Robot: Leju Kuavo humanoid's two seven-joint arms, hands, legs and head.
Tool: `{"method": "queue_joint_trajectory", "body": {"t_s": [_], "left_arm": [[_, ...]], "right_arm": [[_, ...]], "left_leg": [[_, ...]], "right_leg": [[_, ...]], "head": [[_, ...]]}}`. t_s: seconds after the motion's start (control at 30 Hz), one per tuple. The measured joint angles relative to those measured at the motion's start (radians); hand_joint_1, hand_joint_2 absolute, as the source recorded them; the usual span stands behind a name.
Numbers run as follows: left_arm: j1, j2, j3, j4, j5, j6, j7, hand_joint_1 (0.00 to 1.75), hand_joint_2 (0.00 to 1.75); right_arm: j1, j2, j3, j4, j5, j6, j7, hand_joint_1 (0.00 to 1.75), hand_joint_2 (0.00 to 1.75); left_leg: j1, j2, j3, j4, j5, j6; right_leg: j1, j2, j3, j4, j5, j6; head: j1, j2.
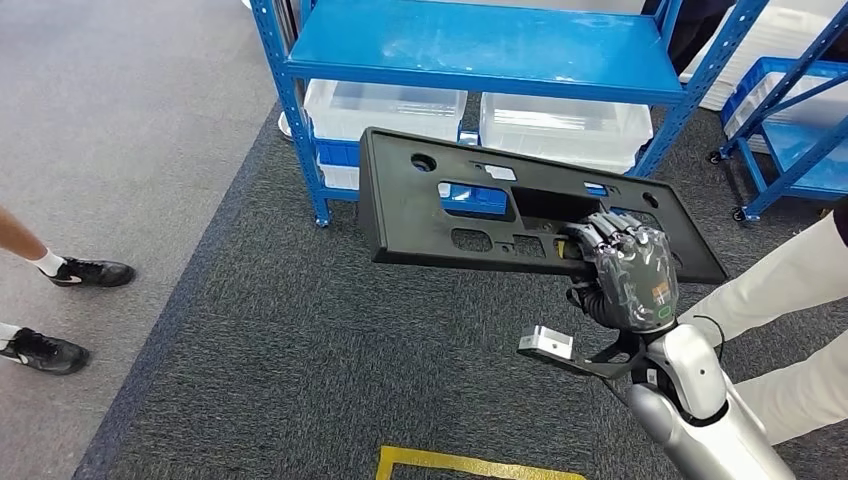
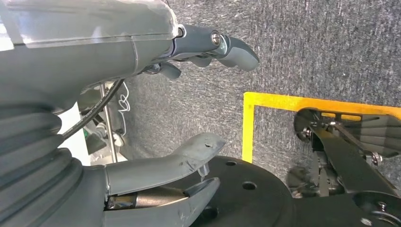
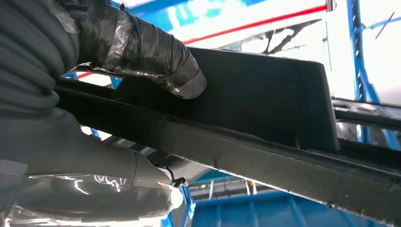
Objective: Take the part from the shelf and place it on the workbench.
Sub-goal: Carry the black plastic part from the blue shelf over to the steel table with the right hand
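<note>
While the right robot hand [image 1: 628, 272] grips the part [image 1: 450, 210], the shelf [image 1: 480, 50] stands behind.

Place: I stand in a workshop or warehouse.
Evidence: blue steel shelving [image 1: 480, 55], clear storage bins [image 1: 385, 108], grey carpet [image 1: 300, 370], yellow floor tape [image 1: 440, 462].

Black part [image 1: 440, 215], blue shelf [image 1: 480, 45], speckled dark grey carpet [image 1: 300, 370] with yellow line [image 1: 470, 462], white bins [image 1: 385, 105].
</note>
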Motion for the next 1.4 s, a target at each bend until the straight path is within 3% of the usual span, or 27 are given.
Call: {"method": "queue_joint_trajectory", "body": {"t_s": [0.03, 0.07, 0.1, 0.17, 0.23, 0.27, 0.3, 0.37, 0.43, 0.5, 0.53, 0.57, 0.63, 0.7, 0.77, 0.83, 0.9, 0.97, 1.03, 1.07, 1.1, 1.13, 1.2, 1.27, 1.33, 1.37, 1.4], "left_arm": [[0.001, 0.000, -0.003, 0.000, 0.000, 0.000, 0.000, 0.00, 1.75], [0.001, 0.000, -0.006, 0.000, 0.000, 0.000, -0.001, 0.00, 1.75], [0.002, -0.001, -0.009, 0.000, 0.000, 0.000, -0.001, 0.00, 1.75], [0.001, -0.002, -0.011, 0.000, 0.000, 0.000, -0.001, 0.00, 1.75], [-0.001, -0.004, -0.012, 0.000, 0.000, 0.000, -0.001, 0.00, 1.75], [-0.001, -0.004, -0.012, 0.000, 0.001, 0.000, -0.001, 0.00, 1.75], [0.000, -0.004, -0.012, 0.000, 0.001, 0.000, -0.001, 0.00, 1.75], [0.002, -0.003, -0.013, 0.000, 0.001, 0.000, -0.001, 0.00, 1.75], [0.001, -0.002, -0.013, 0.000, 0.001, 0.001, -0.001, 0.00, 1.75], [0.001, -0.001, -0.014, 0.000, 0.000, 0.001, -0.001, 0.00, 1.75], [0.001, 0.000, -0.014, 0.000, 0.000, 0.001, -0.001, 0.00, 1.75], [0.002, 0.000, -0.015, 0.000, 0.000, 0.000, -0.001, 0.00, 1.75], [0.003, 0.002, -0.019, 0.000, -0.003, -0.001, 0.000, 0.00, 1.75], [0.002, 0.004, -0.026, 0.000, -0.009, -0.004, 0.000, 0.00, 1.75], [0.002, 0.006, -0.034, 0.000, -0.015, -0.007, -0.002, 0.00, 1.75], [0.004, 0.006, -0.040, 0.000, -0.018, -0.008, -0.005, 0.00, 1.75], [0.004, 0.005, -0.047, 0.000, -0.021, -0.009, -0.009, 0.00, 1.75], [0.003, 0.003, -0.052, 0.000, -0.021, -0.009, -0.012, 0.00, 1.75], [0.001, 0.002, -0.056, 0.000, -0.020, -0.008, -0.012, 0.00, 1.75], [0.001, 0.001, -0.057, 0.000, -0.019, -0.009, -0.012, 0.00, 1.75], [0.001, 0.001, -0.059, 0.000, -0.018, -0.009, -0.011, 0.00, 1.75], [0.001, 0.000, -0.060, 0.000, -0.016, -0.009, -0.011, 0.00, 1.75], [-0.001, -0.003, -0.060, 0.000, -0.013, -0.010, -0.011, 0.00, 1.75], [-0.003, -0.005, -0.060, 0.000, -0.012, -0.011, -0.011, 0.00, 1.75], [-0.001, -0.004, -0.060, 0.000, -0.011, -0.011, -0.011, 0.00, 1.75], [0.001, -0.004, -0.060, 0.001, -0.011, -0.011, -0.011, 0.00, 1.75], [0.002, -0.004, -0.061, 0.001, -0.011, -0.011, -0.010, 0.00, 1.75]], "right_arm": [[0.019, -0.003, -0.006, -0.004, 0.004, -0.004, -0.002, 1.75, 1.75], [0.036, -0.006, -0.012, -0.008, 0.007, -0.008, -0.004, 1.75, 1.75], [0.050, -0.009, -0.019, -0.013, 0.010, -0.011, -0.006, 1.75, 1.75], [0.071, -0.015, -0.031, -0.023, 0.013, -0.017, -0.008, 1.75, 1.75], [0.087, -0.021, -0.039, -0.032, 0.016, -0.024, -0.009, 1.75, 1.75], [0.094, -0.023, -0.041, -0.035, 0.017, -0.026, -0.009, 1.75, 1.75], [0.099, -0.025, -0.043, -0.037, 0.018, -0.027, -0.009, 1.75, 1.75], [0.105, -0.027, -0.045, -0.041, 0.018, -0.028, -0.009, 1.75, 1.75], [0.116, -0.029, -0.049, -0.050, 0.020, -0.033, -0.009, 1.75, 1.75], [0.141, -0.033, -0.055, -0.060, 0.023, -0.045, -0.010, 1.75, 1.75], [0.157, -0.035, -0.058, -0.065, 0.026, -0.052, -0.012, 1.75, 1.75], [0.173, -0.036, -0.061, -0.071, 0.029, -0.060, -0.014, 1.75, 1.75], [0.207, -0.040, -0.071, -0.087, 0.038, -0.077, -0.017, 1.75, 1.75], [0.243, -0.048, -0.087, -0.108, 0.044, -0.094, -0.018, 1.75, 1.75], [0.278, -0.059, -0.110, -0.130, 0.044, -0.108, -0.021, 1.75, 1.75], [0.307, -0.069, -0.137, -0.152, 0.044, -0.115, -0.025, 1.75, 1.75], [0.331, -0.078, -0.163, -0.174, 0.045, -0.118, -0.032, 1.75, 1.75], [0.349, -0.085, -0.182, -0.189, 0.046, -0.118, -0.038, 1.75, 1.75], [0.357, -0.088, -0.193, -0.194, 0.047, -0.115, -0.042, 1.75, 1.75], [0.358, -0.089, -0.196, -0.195, 0.048, -0.112, -0.043, 1.75, 1.75], [0.358, -0.089, -0.199, -0.196, 0.047, -0.108, -0.044, 1.75, 1.75], [0.357, -0.089, -0.202, -0.197, 0.047, -0.102, -0.046, 1.75, 1.75], [0.354, -0.089, -0.207, -0.199, 0.047, -0.091, -0.050, 1.75, 1.75], [0.352, -0.089, -0.211, -0.202, 0.047, -0.086, -0.052, 1.75, 1.75], [0.348, -0.089, -0.213, -0.205, 0.047, -0.083, -0.053, 1.75, 1.75], [0.345, -0.089, -0.213, -0.206, 0.047, -0.083, -0.053, 1.75, 1.75], [0.344, -0.089, -0.213, -0.208, 0.047, -0.083, -0.053, 1.75, 1.75]], "left_leg": [[0.000, -0.006, -0.005, 0.003, 0.002, 0.000], [-0.001, -0.014, -0.009, 0.007, 0.003, 0.000], [-0.001, -0.023, -0.013, 0.012, 0.003, -0.001], [-0.002, -0.040, -0.022, 0.023, 0.004, -0.005], [-0.003, -0.056, -0.034, 0.029, 0.009, -0.016], [-0.003, -0.066, -0.039, 0.030, 0.013, -0.023], [-0.002, -0.075, -0.043, 0.029, 0.017, -0.030], [-0.005, -0.060, -0.054, 0.043, 0.006, -0.041], [-0.006, -0.019, -0.090, 0.126, -0.050, -0.049], [-0.003, 0.000, -0.141, 0.254, -0.114, -0.056], [-0.001, 0.003, -0.154, 0.294, -0.127, -0.058], [0.000, 0.005, -0.149, 0.298, -0.121, -0.059], [0.001, 0.021, -0.084, 0.193, -0.066, -0.058], [-0.006, 0.056, -0.013, 0.065, -0.028, -0.050], [-0.014, 0.067, 0.003, 0.023, -0.027, -0.040], [-0.015, 0.047, -0.001, 0.016, -0.020, -0.025], [-0.012, 0.030, 0.001, 0.006, -0.011, -0.009], [-0.011, 0.014, 0.000, 0.001, -0.005, 0.001], [-0.013, -0.007, -0.003, 0.003, -0.003, 0.004], [-0.014, -0.019, -0.004, 0.005, -0.002, 0.005], [-0.015, -0.032, -0.005, 0.008, -0.002, 0.005], [-0.015, -0.046, -0.005, 0.012, -0.003, 0.004], [-0.016, -0.072, -0.009, 0.020, -0.004, 0.001], [-0.014, -0.096, -0.019, 0.025, -0.001, -0.009], [-0.012, -0.119, -0.029, 0.024, 0.005, -0.022], [-0.014, -0.115, -0.034, 0.030, 0.001, -0.027], [-0.016, -0.096, -0.045, 0.049, -0.012, -0.033]], "right_leg": [[0.000, 0.000, -0.009, 0.027, -0.004, 0.002], [-0.001, 0.001, 0.000, 0.017, 0.012, 0.002], [-0.002, 0.005, 0.030, -0.034, 0.043, 0.001], [-0.005, 0.043, 0.100, -0.167, 0.094, -0.005], [-0.005, 0.075, 0.128, -0.226, 0.104, -0.011], [-0.004, 0.076, 0.127, -0.228, 0.105, -0.013], [-0.005, 0.066, 0.125, -0.229, 0.109, -0.017], [-0.009, 0.043, 0.125, -0.236, 0.116, -0.030], [-0.011, 0.016, 0.123, -0.240, 0.121, -0.039], [-0.008, -0.013, 0.120, -0.239, 0.122, -0.042], [-0.007, -0.028, 0.119, -0.239, 0.122, -0.042], [-0.007, -0.042, 0.119, -0.238, 0.121, -0.042], [-0.007, -0.066, 0.120, -0.237, 0.120, -0.040], [-0.003, -0.087, 0.120, -0.235, 0.117, -0.033], [0.001, -0.105, 0.120, -0.235, 0.117, -0.024], [-0.001, -0.114, 0.122, -0.235, 0.116, -0.012], [-0.006, -0.072, 0.111, -0.205, 0.087, -0.002], [-0.008, -0.015, 0.063, -0.098, 0.022, 0.000], [-0.006, 0.000, 0.008, 0.019, -0.023, 0.000], [-0.006, 0.002, -0.001, 0.037, -0.018, -0.001], [-0.006, 0.004, 0.009, 0.018, 0.006, -0.002], [-0.007, 0.013, 0.036, -0.038, 0.044, -0.005], [-0.009, 0.057, 0.097, -0.167, 0.099, -0.013], [-0.008, 0.082, 0.121, -0.223, 0.109, -0.018], [-0.009, 0.060, 0.121, -0.229, 0.112, -0.024], [-0.011, 0.048, 0.122, -0.234, 0.115, -0.029], [-0.014, 0.033, 0.124, -0.238, 0.118, -0.034]], "head": [[0.000, 0.000], [0.000, 0.000], [0.000, 0.000], [0.000, 0.000], [0.000, 0.000], [0.000, 0.000], [0.000, 0.000], [-0.001, 0.000], [-0.002, 0.000], [-0.003, 0.000], [-0.003, 0.000], [-0.003, 0.000], [-0.003, 0.000], [-0.003, 0.000], [-0.002, 0.000], [-0.002, 0.000], [-0.001, 0.000], [-0.001, 0.000], [-0.001, 0.000], [-0.001, 0.000], [-0.001, 0.000], [-0.001, 0.000], [-0.001, 0.000], [-0.001, 0.000], [-0.001, 0.000], [-0.002, 0.000], [-0.004, 0.000]]}}
